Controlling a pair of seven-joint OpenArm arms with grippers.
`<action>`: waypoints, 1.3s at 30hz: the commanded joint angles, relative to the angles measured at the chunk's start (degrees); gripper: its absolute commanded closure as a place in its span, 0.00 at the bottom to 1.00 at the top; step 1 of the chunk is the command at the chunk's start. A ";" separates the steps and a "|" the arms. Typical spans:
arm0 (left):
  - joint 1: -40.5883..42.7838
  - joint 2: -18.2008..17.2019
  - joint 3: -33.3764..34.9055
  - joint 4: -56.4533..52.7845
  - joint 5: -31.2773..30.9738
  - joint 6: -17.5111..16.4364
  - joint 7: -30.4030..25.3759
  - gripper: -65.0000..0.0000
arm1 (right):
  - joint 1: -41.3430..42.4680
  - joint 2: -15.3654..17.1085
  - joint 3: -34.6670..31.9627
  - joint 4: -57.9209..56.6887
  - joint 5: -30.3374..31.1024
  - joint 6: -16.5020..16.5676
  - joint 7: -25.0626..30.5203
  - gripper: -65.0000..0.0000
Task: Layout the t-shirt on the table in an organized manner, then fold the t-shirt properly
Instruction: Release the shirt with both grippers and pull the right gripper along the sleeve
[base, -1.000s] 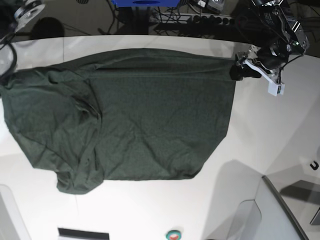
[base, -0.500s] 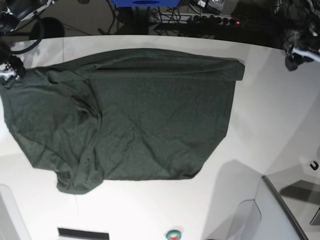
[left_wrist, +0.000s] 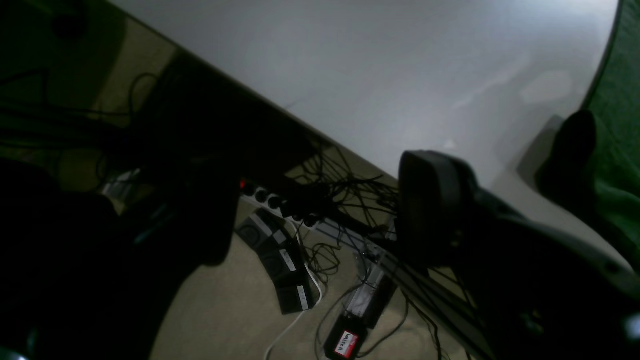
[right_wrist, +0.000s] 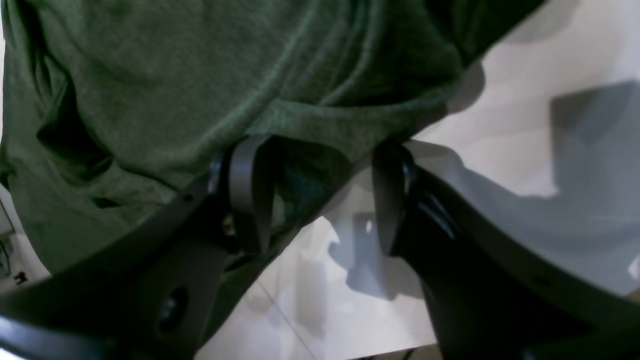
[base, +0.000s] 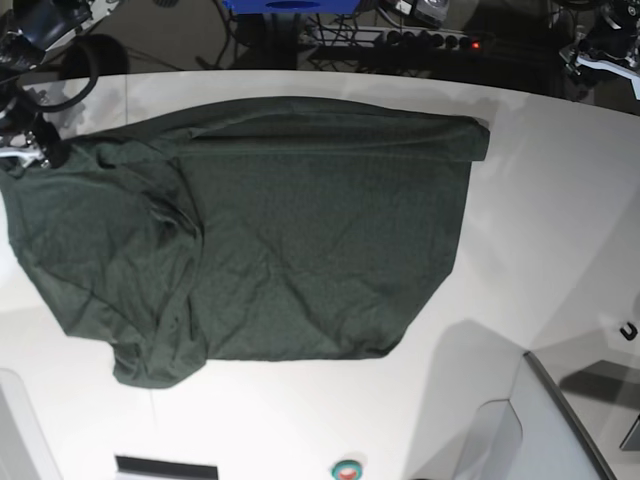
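Note:
The dark green t-shirt (base: 270, 230) lies spread across the white table (base: 540, 230), crumpled and folded over at its left end. My right gripper (base: 25, 148) is at the shirt's far left edge. In the right wrist view it (right_wrist: 315, 200) is open, with the shirt's hem (right_wrist: 300, 120) lying across its fingertips (right_wrist: 247, 190). My left gripper (base: 598, 48) is beyond the table's far right edge, apart from the shirt. In the left wrist view it (left_wrist: 500, 175) is open and empty, with a strip of shirt (left_wrist: 620, 150) at the right.
Power strips and cables (left_wrist: 280, 250) lie on the floor past the far edge. A blue object (base: 290, 6) stands at the back. A grey panel (base: 560, 420) is at the front right, a small round button (base: 347, 468) at the front edge.
My left gripper let go of the shirt's far right corner and moved up and right, off the table's edge. My right gripper has come in at the shirt's left end.

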 joint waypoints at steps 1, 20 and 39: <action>0.51 -0.81 -0.29 0.99 -0.95 -0.52 -1.09 0.27 | 0.11 0.75 0.38 0.50 -0.58 0.21 -0.06 0.60; 0.60 -0.81 -0.12 0.73 -0.95 -0.52 -1.09 0.27 | 2.31 0.92 -0.24 6.92 -0.76 -0.05 -10.09 1.00; 0.60 -0.72 -0.03 0.56 -0.86 -0.52 -1.09 0.27 | 13.12 2.86 -5.07 1.47 -1.02 -8.31 -11.67 1.00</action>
